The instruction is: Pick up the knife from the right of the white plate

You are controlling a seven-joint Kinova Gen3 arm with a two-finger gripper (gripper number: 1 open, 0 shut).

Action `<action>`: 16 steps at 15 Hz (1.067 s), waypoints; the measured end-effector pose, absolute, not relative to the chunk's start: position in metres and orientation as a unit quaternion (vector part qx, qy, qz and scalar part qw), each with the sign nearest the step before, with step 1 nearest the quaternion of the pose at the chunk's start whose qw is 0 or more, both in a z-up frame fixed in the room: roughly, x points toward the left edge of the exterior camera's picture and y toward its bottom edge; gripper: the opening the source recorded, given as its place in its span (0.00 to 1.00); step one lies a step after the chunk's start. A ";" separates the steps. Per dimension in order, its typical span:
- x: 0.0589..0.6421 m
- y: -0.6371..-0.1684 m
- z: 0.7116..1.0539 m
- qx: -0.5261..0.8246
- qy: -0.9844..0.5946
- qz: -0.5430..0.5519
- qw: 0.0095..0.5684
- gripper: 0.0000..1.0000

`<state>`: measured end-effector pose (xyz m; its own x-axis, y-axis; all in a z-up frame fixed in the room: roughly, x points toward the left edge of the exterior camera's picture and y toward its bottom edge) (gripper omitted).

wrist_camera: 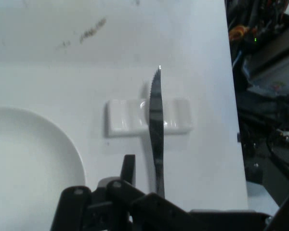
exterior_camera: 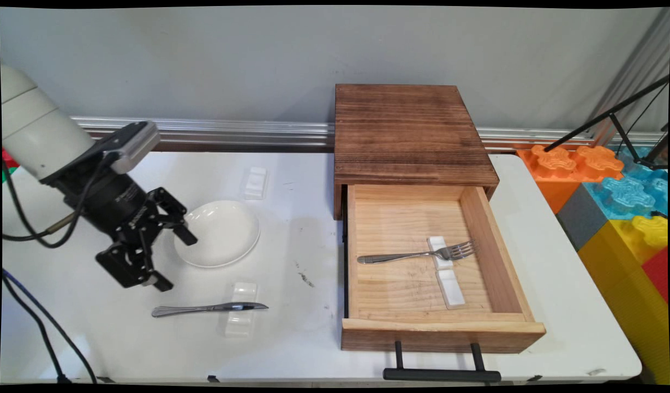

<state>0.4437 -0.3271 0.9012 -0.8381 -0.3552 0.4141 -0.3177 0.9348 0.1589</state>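
Knife (exterior_camera: 209, 308) below tilted, spread fingers (exterior_camera: 185, 236)

A white plate (exterior_camera: 221, 233) lies just right of the end effector (exterior_camera: 171, 256) on the desk (exterior_camera: 291, 327); a knife (exterior_camera: 209, 308) rests across a white rest (exterior_camera: 240, 309) just below it. Farther right, an open wooden drawer (exterior_camera: 441, 327) holds a fork (exterior_camera: 417, 254) on another rest (exterior_camera: 440, 252).
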 end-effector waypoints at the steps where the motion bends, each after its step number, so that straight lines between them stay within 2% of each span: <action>1: 0.448 -0.325 0.898 0.176 -0.958 -0.042 0.222 1.00; 6: 0.461 -0.312 0.875 0.173 -0.962 -0.029 0.210 1.00; 16: 0.442 -0.300 0.820 0.171 -0.967 -0.004 0.191 1.00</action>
<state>0.4423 -0.2997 0.8197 -0.8686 -0.3322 0.3676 -0.3292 0.9414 0.0729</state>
